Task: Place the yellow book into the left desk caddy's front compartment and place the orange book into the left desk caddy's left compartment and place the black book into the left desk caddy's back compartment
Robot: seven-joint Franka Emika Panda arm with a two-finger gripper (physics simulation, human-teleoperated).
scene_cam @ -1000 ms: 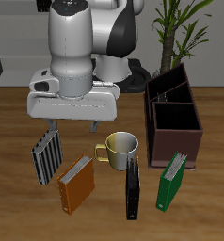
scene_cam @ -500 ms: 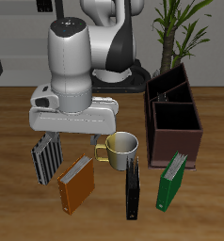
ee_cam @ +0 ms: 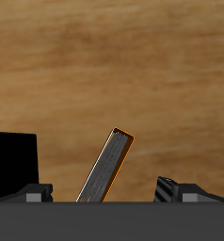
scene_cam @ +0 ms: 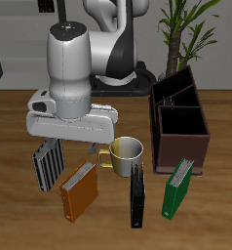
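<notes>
Wooden tabletop, nothing filed yet: at lower left the orange book (scene_cam: 79, 190) stands upright, gripper (scene_cam: 74, 146) hovering above it, spread unreadable. Centre-bottom, the black book (scene_cam: 137, 195). Right of frame, the left desk caddy (scene_cam: 182, 138). Yellow book: can't spot it.

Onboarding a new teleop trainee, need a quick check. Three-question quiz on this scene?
1. True or false: the black book sits outside both caddies.
2. What stands farther back, between the orange book and the black book? A) mug B) plant C) striped book
3. Fill in: the book nearest the caddies is the ____ one.
Key: 1 true; 2 A; 3 green, the green book.
</notes>
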